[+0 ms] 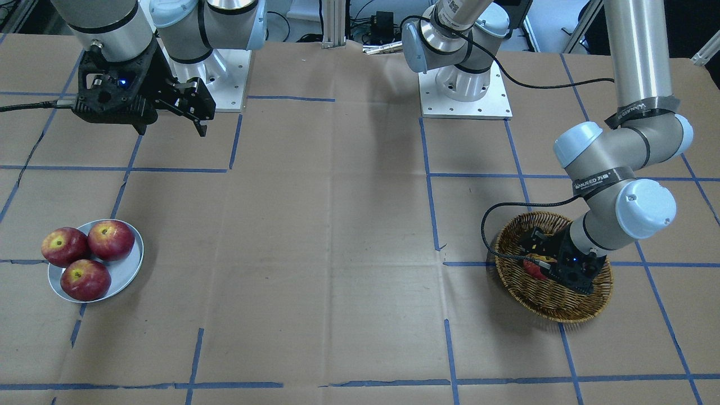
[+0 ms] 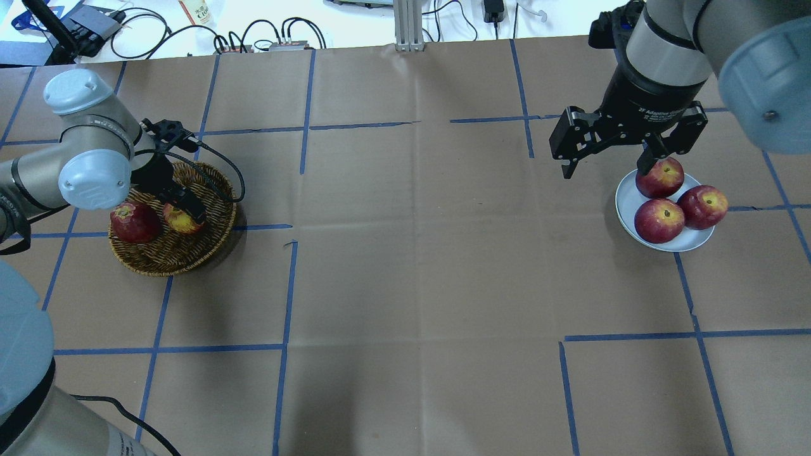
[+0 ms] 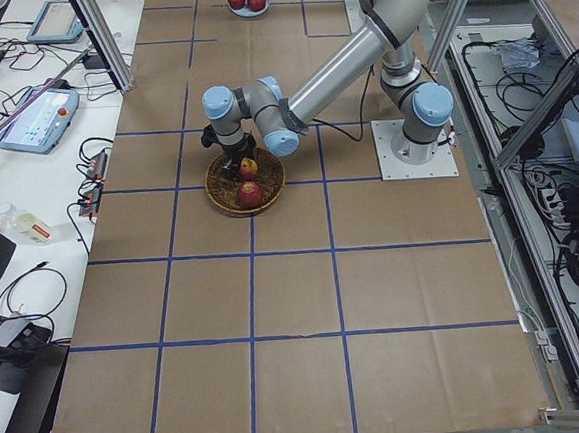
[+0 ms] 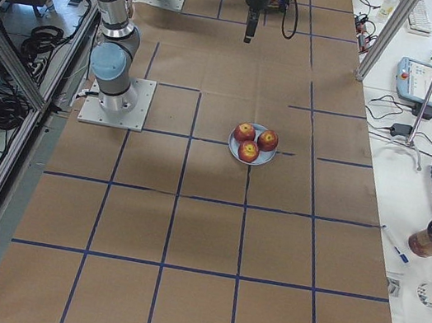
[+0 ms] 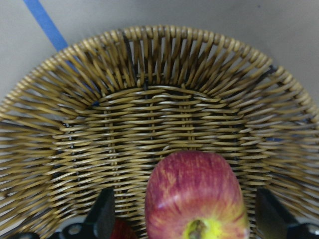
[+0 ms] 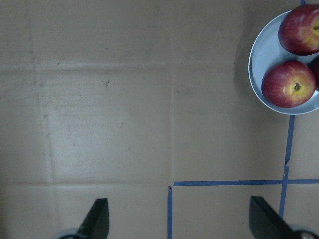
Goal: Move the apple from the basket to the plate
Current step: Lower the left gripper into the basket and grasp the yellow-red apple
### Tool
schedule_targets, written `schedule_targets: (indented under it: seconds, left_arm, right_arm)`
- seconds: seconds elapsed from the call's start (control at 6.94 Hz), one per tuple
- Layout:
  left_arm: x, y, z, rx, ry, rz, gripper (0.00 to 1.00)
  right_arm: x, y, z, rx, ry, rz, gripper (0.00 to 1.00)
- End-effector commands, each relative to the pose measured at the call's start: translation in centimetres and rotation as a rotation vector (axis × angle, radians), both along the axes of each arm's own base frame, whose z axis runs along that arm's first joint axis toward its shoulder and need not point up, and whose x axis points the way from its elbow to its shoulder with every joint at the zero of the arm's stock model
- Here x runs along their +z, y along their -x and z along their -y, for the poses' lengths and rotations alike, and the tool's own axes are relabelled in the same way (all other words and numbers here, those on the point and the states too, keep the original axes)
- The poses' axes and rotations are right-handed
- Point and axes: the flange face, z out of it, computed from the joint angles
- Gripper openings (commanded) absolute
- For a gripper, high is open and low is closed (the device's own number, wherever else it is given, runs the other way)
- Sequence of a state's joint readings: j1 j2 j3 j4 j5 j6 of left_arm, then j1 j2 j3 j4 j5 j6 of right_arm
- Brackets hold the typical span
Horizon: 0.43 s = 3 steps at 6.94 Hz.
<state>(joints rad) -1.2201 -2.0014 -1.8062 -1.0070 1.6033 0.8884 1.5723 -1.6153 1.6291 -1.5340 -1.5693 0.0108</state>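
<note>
The pinkish-red streaked apple (image 2: 182, 220) with a yellow stem patch lies in the wicker basket (image 2: 171, 256) at the table's left. My left gripper (image 5: 187, 219) is down in the basket, open, with one finger (image 5: 103, 215) on each side of the apple (image 5: 194, 191) and a gap to each. The pale grey-blue plate (image 2: 626, 201) sits at the right and holds three red apples. My right gripper (image 2: 607, 170) is open and empty, high above the table beside the plate (image 6: 259, 64).
A darker red apple (image 2: 134, 223) lies in the basket next to the streaked one, partly under my left arm's wrist. The three apples (image 1: 85, 279) fill most of the plate (image 1: 128, 269). Blue tape lines cross the brown paper table cover.
</note>
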Motion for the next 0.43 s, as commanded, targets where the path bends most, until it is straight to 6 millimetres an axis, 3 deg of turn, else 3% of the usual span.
schedule_targets:
  seconds: [0.0, 0.29]
  left_arm:
    - [0.0, 0.0, -0.1, 0.002, -0.004, 0.004, 0.44]
    - [2.6, 0.1, 0.6, 0.023, 0.039, 0.024, 0.24]
  right_arm:
    - [-0.1, 0.0, 0.0, 0.000, -0.002, 0.000, 1.00]
    - [-0.1, 0.0, 0.1, 0.000, -0.002, 0.000, 1.00]
